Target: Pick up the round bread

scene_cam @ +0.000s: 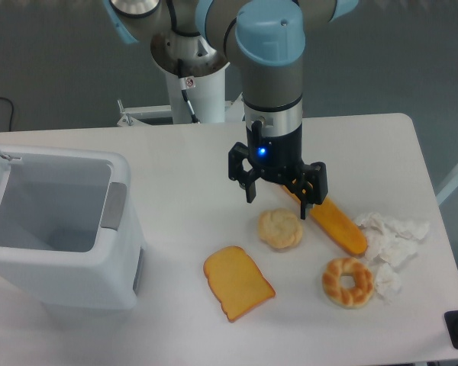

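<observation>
Gripper (278, 200) fingers spread apart, just above bun (280, 229): pale, lumpy-edged disc. Braided ring pastry (348, 281) near bun.

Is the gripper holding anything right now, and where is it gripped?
Nothing is held. The gripper is open above the round bread, which lies on the table.

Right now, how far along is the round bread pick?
Done: the gripper sits over the round bread, fingers open and spread to either side above it. In hand: nothing; the bun lies flat on the table, between the toast slice and the long orange loaf. Left: descend the rest of the way, close on the bun, lift.
</observation>
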